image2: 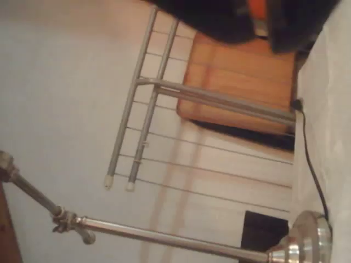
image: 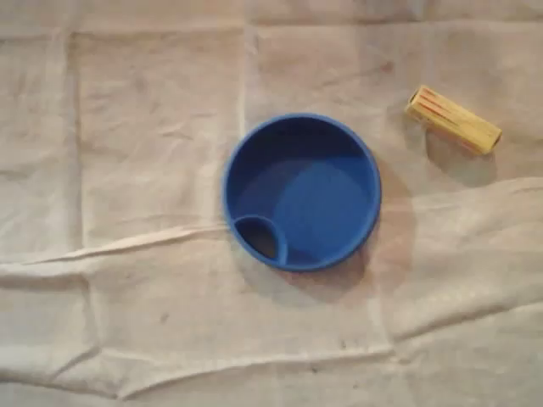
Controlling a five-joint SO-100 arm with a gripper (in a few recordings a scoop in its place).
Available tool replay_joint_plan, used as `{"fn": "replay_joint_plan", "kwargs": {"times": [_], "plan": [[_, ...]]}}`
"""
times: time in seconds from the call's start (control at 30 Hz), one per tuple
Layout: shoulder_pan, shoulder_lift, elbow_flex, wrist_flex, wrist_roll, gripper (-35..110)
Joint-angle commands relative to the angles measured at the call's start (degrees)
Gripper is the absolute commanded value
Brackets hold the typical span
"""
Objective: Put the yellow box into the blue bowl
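In the overhead view a round blue bowl (image: 302,192) with a small inner compartment at its lower left sits near the middle of the cloth-covered table. It holds nothing. A long yellow box (image: 453,119) with red stripes on its end lies on the cloth up and to the right of the bowl, apart from it and slanted down to the right.
A wrinkled whitish cloth (image: 127,170) covers the whole table. The wrist view looks sideways into the room: a metal rack (image2: 148,104), a wooden panel (image2: 241,82), a metal lamp stand (image2: 164,235) with its base (image2: 304,244), and a black cable (image2: 307,159).
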Motion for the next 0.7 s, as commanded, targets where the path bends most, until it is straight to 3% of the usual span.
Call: {"fn": "replay_joint_plan", "kwargs": {"times": [0.0,0.67], "plan": [[-0.1,2.3,-5.4,-0.6,-0.4,0],[-0.1,2.3,-5.3,-0.6,-0.4,0]]}}
